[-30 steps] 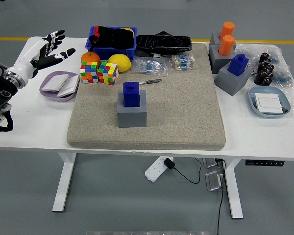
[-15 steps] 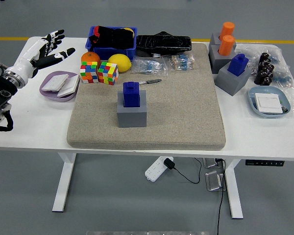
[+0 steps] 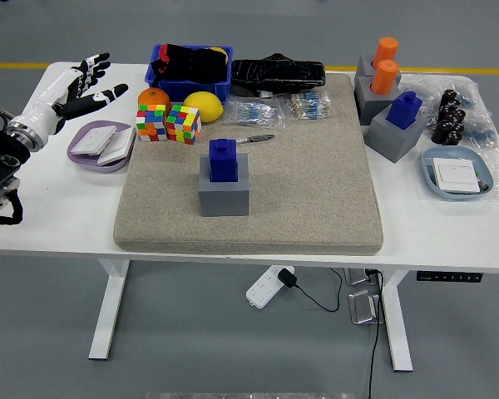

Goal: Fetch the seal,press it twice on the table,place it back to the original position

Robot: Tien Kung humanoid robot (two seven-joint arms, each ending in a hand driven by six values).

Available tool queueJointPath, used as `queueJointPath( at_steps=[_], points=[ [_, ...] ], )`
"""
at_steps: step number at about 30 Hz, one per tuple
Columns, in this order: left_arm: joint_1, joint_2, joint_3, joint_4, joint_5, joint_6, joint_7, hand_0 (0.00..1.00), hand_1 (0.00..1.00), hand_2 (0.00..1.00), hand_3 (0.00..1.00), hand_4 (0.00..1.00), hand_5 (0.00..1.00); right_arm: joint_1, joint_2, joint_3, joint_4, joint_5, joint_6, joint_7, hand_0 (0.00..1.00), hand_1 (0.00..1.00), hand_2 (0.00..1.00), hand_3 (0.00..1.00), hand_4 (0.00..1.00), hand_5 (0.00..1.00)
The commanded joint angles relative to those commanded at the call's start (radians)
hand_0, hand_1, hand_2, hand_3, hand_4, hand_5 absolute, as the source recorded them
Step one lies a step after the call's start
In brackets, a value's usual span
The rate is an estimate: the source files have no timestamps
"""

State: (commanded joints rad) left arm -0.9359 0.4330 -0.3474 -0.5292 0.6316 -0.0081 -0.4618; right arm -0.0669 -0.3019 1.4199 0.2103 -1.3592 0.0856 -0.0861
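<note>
A blue seal point(image 3: 223, 158) stands upright in a grey block holder point(image 3: 224, 191) near the middle of the beige mat point(image 3: 316, 199). A second blue seal point(image 3: 404, 109) sits in another grey holder point(image 3: 392, 135) at the mat's right edge. My left hand point(image 3: 81, 83) hovers over the table's far left corner, fingers spread and holding nothing, well away from both seals. The right arm is out of view.
A purple dish point(image 3: 101, 145) with white cards lies just below my left hand. Two colour cubes point(image 3: 168, 123), an orange point(image 3: 154, 96), a lemon point(image 3: 203, 106), a blue bin point(image 3: 189, 71) and a pen point(image 3: 251, 140) crowd the back left. Orange seals point(image 3: 384, 65) and a light blue dish point(image 3: 456, 172) stand at the right.
</note>
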Motion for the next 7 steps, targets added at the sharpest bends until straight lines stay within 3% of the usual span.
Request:
queueJointPath(
  at_steps=[7],
  points=[
    [0.002,-0.002,0.005,0.002,0.0,-0.001,0.001,0.998,0.995,0.998,0.998,0.857,0.564,0.0,-0.003,-0.002,0.002,0.002,0.0,0.0,0.773,0.68,0.677,0.62,0.803,0.514]
  ],
)
